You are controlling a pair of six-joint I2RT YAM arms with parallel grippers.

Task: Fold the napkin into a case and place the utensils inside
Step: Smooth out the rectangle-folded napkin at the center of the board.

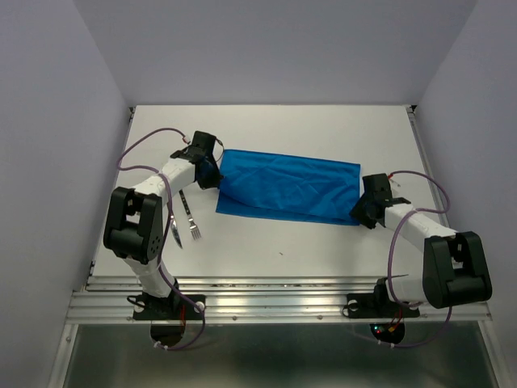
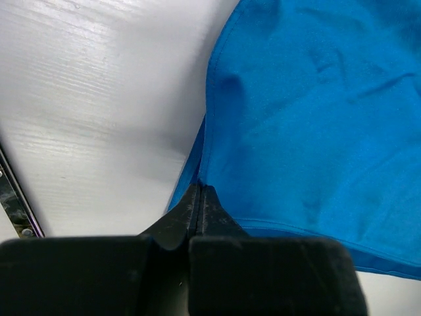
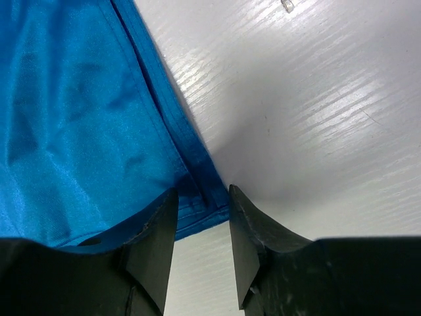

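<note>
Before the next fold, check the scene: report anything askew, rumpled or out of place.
Nothing spilled or damaged. The napkin is bunched at its left end, where the left gripper pinches its edge; the right gripper stands open around its near right corner.

Bright even light, soft shadows, table [image 3: 329, 99] glare, napkin [image 3: 66, 131] sheen

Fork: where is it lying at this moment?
In the top view the fork lies on the table's left side, nearer the bases than the napkin's left end, with the knife just to its left.
</note>
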